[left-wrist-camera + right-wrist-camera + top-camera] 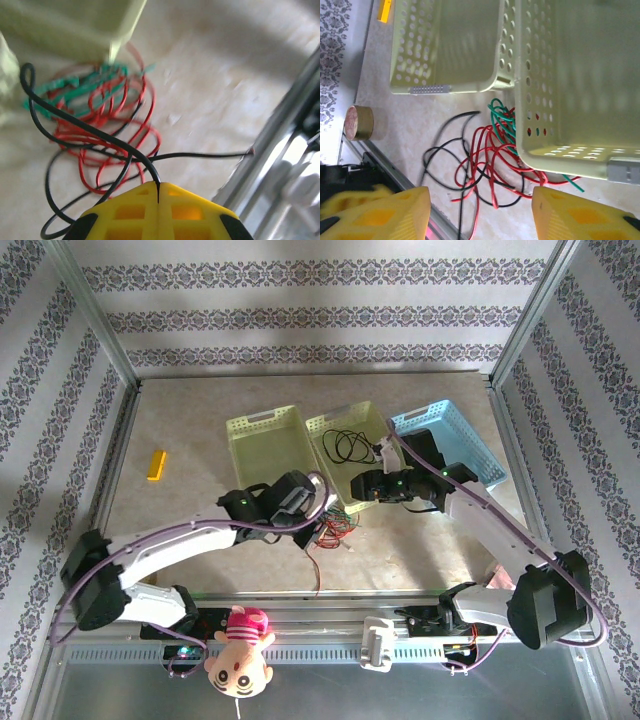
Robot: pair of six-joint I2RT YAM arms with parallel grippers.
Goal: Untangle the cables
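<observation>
Yellow-tipped, your left gripper (158, 192) is clamped on the black cable (145, 161). The red and green cables (115, 107) lie heaped just beyond, against the basket (117, 35) corner. Your right gripper (480, 212) hangs half open above that heap. Bare tabletop (215, 75) lies open to the right.

We look down from high behind the near edge onto the beige tabletop (190, 420). Our left wrist camera hangs close over the tangle of thin red, green and black wires (107, 115); our right wrist camera views that tangle (490, 160) from slightly farther, beside a pale green perforated plastic basket (560, 100).
</observation>
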